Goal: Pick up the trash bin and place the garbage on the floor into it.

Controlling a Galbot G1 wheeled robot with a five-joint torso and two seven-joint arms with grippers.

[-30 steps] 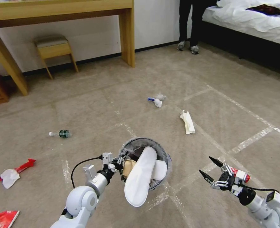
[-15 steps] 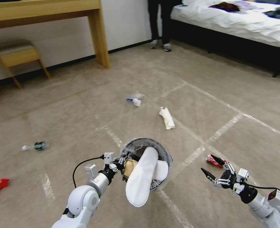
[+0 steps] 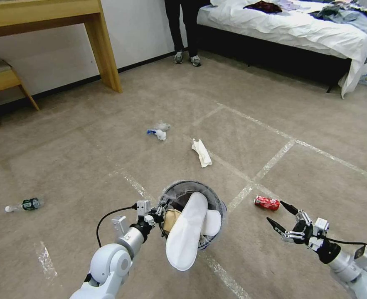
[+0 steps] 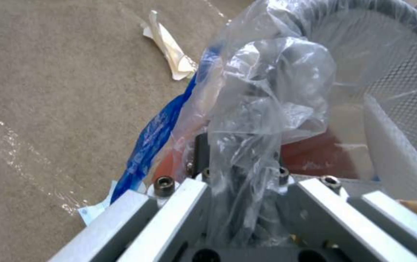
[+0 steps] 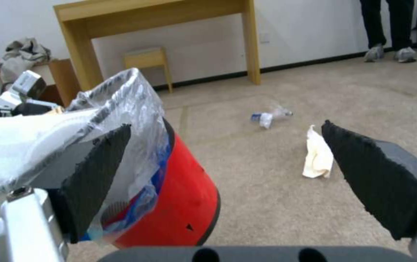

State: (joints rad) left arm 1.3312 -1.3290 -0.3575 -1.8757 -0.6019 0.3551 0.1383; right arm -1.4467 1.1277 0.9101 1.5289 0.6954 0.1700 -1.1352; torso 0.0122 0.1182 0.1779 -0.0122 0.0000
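The left gripper [image 3: 161, 211] had its fingers clamped on the trash bin [image 3: 215, 198] rim, holding it above the floor [image 3: 108, 149]; the right gripper [image 3: 278, 216] hovered, fingers apart, near a red can [image 3: 267, 203]

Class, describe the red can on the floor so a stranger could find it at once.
Start at the trash bin held by the left pincer. Look toward the open right pincer: the can lies on its side beside a white tape line. It is the only red metal litter; nearby pieces are white.
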